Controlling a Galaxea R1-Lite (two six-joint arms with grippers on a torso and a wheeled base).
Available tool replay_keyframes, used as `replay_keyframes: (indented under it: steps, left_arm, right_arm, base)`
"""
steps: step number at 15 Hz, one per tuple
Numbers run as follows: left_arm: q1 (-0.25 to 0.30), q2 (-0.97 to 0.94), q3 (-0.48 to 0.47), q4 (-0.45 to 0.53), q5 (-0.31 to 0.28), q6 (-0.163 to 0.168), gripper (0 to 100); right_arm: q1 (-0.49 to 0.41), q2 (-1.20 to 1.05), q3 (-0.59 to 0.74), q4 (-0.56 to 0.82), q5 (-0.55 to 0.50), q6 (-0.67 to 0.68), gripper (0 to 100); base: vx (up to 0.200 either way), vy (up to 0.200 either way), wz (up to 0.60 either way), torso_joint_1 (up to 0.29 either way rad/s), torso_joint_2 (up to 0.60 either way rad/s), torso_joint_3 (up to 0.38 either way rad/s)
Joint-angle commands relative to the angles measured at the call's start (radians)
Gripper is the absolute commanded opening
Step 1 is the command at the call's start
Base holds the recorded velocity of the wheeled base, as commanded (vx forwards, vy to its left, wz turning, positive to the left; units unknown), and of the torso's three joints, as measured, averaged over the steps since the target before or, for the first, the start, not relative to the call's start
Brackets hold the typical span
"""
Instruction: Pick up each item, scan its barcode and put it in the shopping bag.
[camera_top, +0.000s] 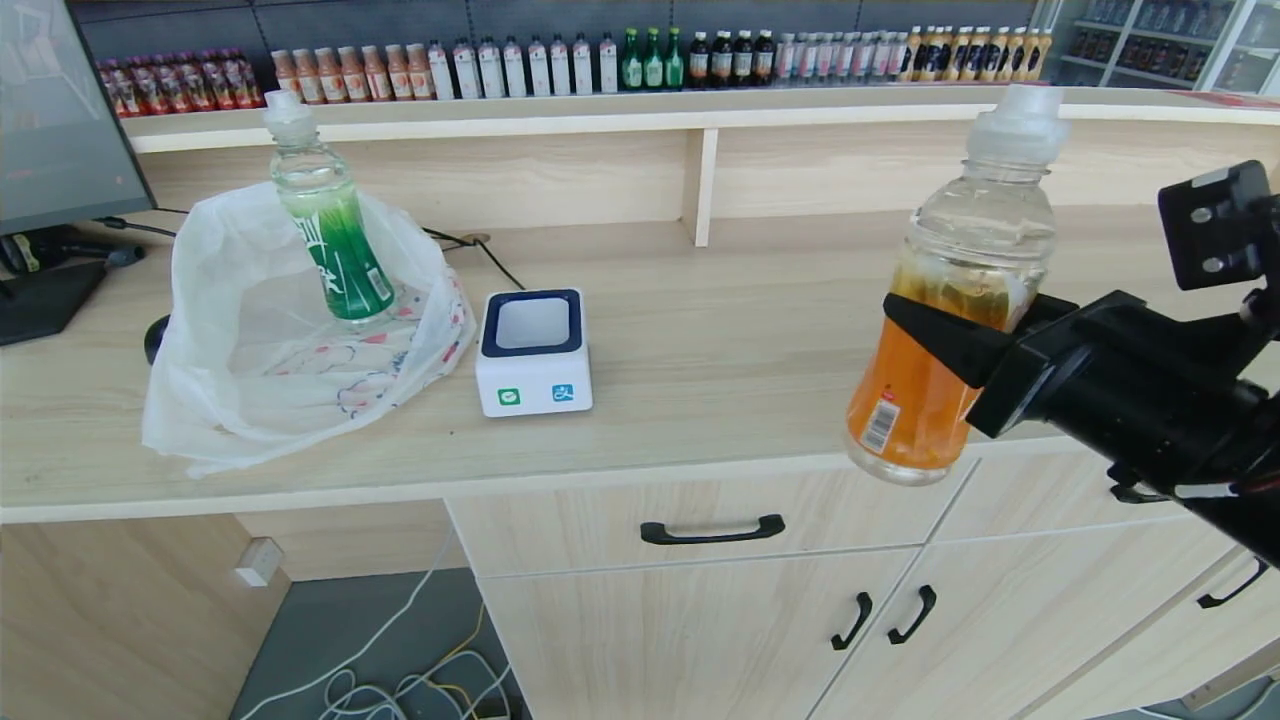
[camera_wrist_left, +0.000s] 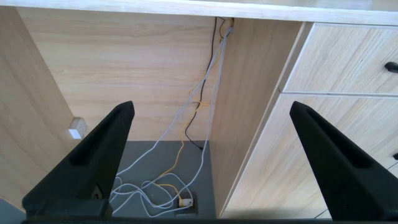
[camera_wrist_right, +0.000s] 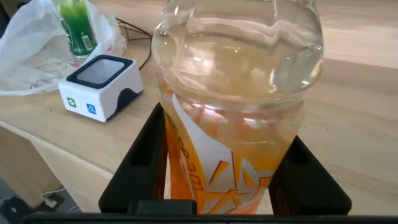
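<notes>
Step now is the scan, I think: right claw squeezes the orange drink bottle in the air by the bench edge, and its barcode must next face the scanner.

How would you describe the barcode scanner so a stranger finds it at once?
Look at the wooden counter. Just right of the white shopping bag sits the scanner: a small white cube with a dark blue rim, the only box there.

The right gripper is gripping an orange bottle; a green bottle is standing in the bag.
</notes>
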Motion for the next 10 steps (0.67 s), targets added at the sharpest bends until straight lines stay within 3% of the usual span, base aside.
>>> replay_keyframes:
  steps: [1,4,8,10]
  left_arm:
    - [0.000,0.000,0.000,0.000,0.000,0.010,100]
    - [0.000,0.000,0.000,0.000,0.000,0.015,100]
    - [0.000,0.000,0.000,0.000,0.000,0.013,100]
    - [0.000,0.000,0.000,0.000,0.000,0.013,100]
  right_arm:
    - [0.009,0.043,-0.004,-0.074,-0.055,-0.024,0]
    - [0.012,0.127,-0.007,-0.270,-0.156,-0.026,0]
    - [0.013,0.167,-0.002,-0.339,-0.165,-0.027,0]
    - [0.013,0.170,-0.008,-0.356,-0.188,-0.023,0]
  base:
    - [0.000,0.000,0.00,0.000,0.00,0.000]
    - [0.000,0.000,0.00,0.000,0.00,0.000]
    - [0.000,0.000,0.00,0.000,0.00,0.000]
    - [0.000,0.200,0.00,0.002,0.00,0.005]
